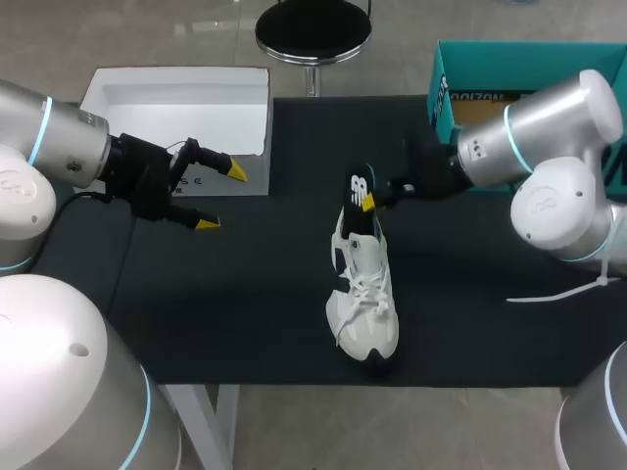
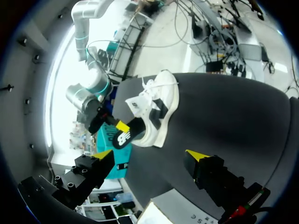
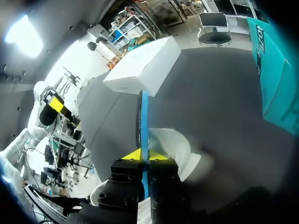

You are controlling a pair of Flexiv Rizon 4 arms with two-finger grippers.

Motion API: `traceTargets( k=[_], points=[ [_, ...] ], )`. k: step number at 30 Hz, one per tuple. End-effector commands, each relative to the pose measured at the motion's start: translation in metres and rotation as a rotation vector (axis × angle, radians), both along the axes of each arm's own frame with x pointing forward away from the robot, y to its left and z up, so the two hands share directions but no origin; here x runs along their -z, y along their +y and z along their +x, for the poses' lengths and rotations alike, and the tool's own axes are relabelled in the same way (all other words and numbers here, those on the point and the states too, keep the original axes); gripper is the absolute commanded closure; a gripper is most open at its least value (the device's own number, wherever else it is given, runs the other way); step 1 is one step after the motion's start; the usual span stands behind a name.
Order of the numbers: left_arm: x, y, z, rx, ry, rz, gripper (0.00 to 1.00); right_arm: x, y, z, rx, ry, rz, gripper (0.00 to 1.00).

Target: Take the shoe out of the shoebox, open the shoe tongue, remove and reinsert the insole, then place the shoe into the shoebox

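A white sneaker [image 1: 363,299] lies on the black table, toe toward the front edge. Its black insole [image 1: 357,186] with a blue edge sticks out of the heel opening. My right gripper [image 1: 368,203] is shut on the insole. In the right wrist view the thin insole [image 3: 143,116] stands edge-on between the pressed fingers of the gripper [image 3: 145,155], with the sneaker [image 3: 175,144] just beneath. My left gripper [image 1: 216,196] hangs open at the table's left, holding nothing. In its view the gripper [image 2: 150,154] faces the sneaker [image 2: 156,105] and insole [image 2: 122,137] from a distance.
A white box [image 1: 176,108] sits at the back left, close behind my left gripper. The teal shoebox [image 1: 456,83] stands at the back right behind my right arm. A white zip tie [image 1: 563,289] sticks out from my right arm.
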State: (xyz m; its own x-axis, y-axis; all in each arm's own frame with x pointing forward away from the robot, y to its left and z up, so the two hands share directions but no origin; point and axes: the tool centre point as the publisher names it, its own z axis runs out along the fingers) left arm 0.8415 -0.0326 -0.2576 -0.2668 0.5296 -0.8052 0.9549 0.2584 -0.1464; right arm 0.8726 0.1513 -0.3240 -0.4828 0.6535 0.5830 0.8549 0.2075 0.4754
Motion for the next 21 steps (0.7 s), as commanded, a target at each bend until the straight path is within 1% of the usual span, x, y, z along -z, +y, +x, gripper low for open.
traceTargets(
  k=[1,9,21],
  points=[
    [0.0,-0.001,0.0,-0.002,-0.001,0.004,0.0,0.004,0.003,-0.002,-0.007,0.009,0.0,1.0],
    [0.0,-0.001,0.0,-0.002,-0.001,0.004,0.0,0.013,0.008,-0.016,-0.025,0.041,0.005,1.0],
    [0.0,-0.001,0.0,-0.002,-0.001,0.004,0.0,0.035,0.019,-0.049,-0.052,0.117,0.013,1.0]
  ],
)
